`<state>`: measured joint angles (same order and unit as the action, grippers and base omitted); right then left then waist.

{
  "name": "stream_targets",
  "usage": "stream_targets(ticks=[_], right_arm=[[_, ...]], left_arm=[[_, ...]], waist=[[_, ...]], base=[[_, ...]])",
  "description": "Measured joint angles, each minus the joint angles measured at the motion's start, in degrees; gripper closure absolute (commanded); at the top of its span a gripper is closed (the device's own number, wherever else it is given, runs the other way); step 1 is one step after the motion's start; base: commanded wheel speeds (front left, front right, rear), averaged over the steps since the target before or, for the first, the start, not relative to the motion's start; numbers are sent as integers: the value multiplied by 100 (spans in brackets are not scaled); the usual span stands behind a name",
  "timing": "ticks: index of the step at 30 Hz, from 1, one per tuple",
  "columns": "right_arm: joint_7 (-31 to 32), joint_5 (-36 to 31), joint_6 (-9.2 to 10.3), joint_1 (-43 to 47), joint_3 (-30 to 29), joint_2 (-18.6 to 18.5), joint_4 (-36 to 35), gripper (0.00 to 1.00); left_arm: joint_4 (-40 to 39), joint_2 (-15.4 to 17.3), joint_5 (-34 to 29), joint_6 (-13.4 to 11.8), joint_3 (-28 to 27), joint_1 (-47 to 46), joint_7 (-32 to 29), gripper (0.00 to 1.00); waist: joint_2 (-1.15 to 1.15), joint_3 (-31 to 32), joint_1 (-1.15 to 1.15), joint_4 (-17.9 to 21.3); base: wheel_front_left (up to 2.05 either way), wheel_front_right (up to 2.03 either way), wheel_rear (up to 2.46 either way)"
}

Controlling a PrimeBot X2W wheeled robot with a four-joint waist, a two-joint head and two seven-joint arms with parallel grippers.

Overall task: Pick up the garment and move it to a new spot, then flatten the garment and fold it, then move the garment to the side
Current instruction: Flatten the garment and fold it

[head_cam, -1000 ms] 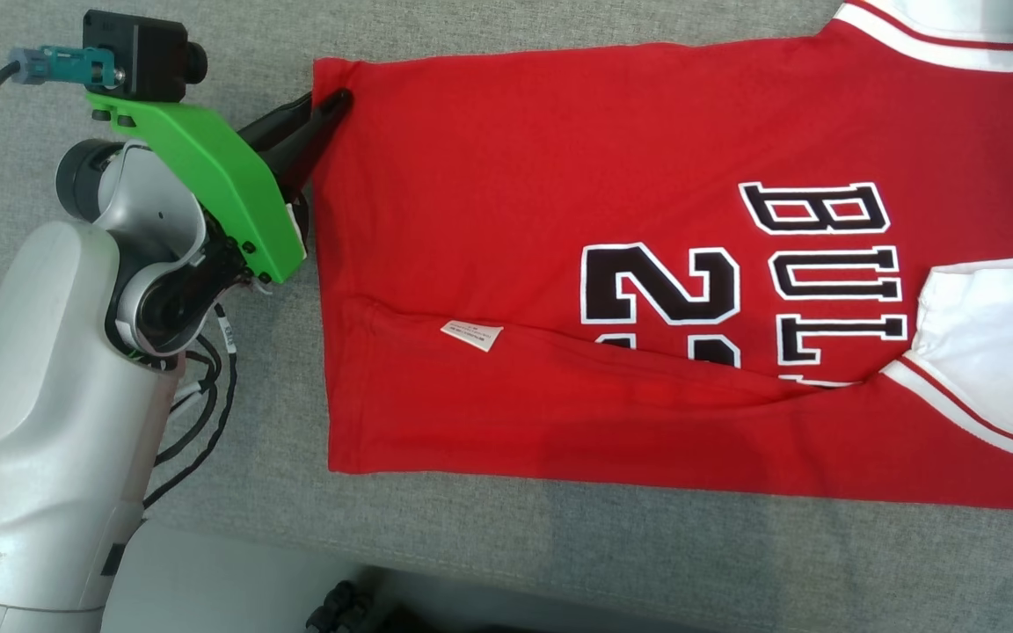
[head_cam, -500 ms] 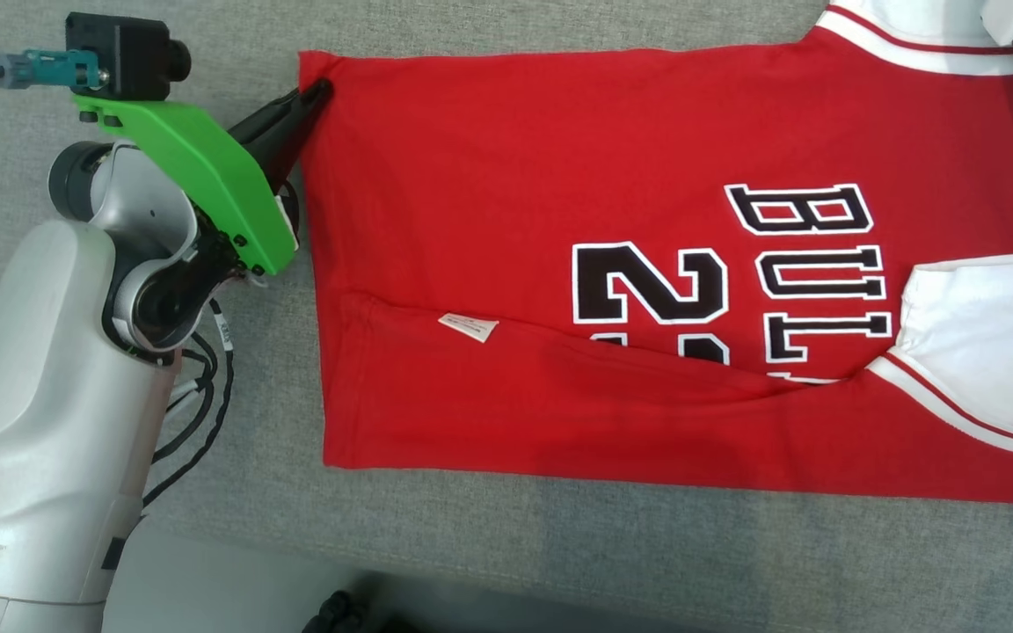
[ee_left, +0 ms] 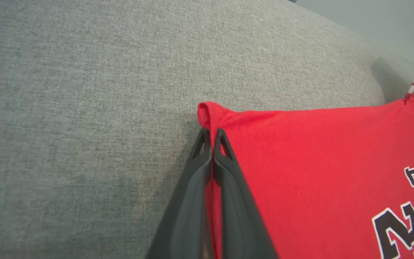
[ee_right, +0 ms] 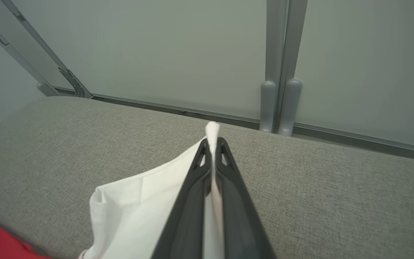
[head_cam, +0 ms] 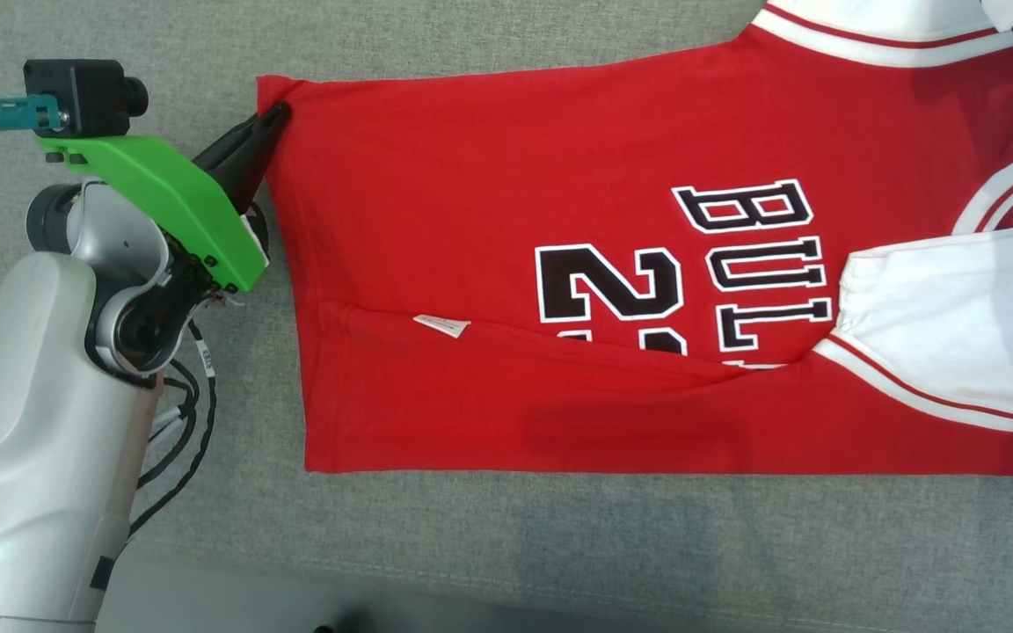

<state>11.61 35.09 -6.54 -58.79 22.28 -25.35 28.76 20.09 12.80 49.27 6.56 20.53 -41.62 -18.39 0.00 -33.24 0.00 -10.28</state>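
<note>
Forearm (head_cam: 23, 422): pale, at the near left, with a green bracket (head_cam: 163, 207) over the wrist.
Surface (head_cam: 471, 545): grey fabric, carrying everything.
Jersey (head_cam: 471, 193): red, lying flat on the surface, hem to the left, shoulders to the right. The near strip is folded over along a long crease.
Tag (head_cam: 441, 325): small, white, on the crease.
Number (head_cam: 608, 286): black, edged in white, with its near part under the fold.
Letters (head_cam: 748, 264): black, to the right of the number.
Sleeve (head_cam: 955, 325): white, lying over the near right of the jersey.
Left gripper (ee_left: 212, 131): at the far hem corner. The jaws are closed, pinching the red hem, and a nub of cloth pokes out past the tips.
Right gripper (ee_right: 212, 141): jaws closed on a white edge of the jersey. The cloth rises from the surface to the tips.
Panels (ee_right: 156, 54): pale wall beyond the surface, with two grey posts (ee_right: 279, 108).
</note>
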Motion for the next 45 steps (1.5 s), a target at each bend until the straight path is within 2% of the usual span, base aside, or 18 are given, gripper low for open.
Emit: stream_targets(ticks=[21,31,45], right_arm=[[-502,434,-51,1304,47,-51,-745,100],[-708,614,-51,1989,49,-201,-1154,100],[-915,786,-48,2839,-70,-304,-1641,100]], left_arm=[[8,97,98,51,-62,639,641,100],[-34,185,101,52,-57,1057,921,100],[-171,310,98,52,25,1589,1114,100]], waist=[[0,533,0,334],[0,856,0,470],[0,1141,0,603]], base=[[0,0,0],[0,0,0],[0,0,0]])
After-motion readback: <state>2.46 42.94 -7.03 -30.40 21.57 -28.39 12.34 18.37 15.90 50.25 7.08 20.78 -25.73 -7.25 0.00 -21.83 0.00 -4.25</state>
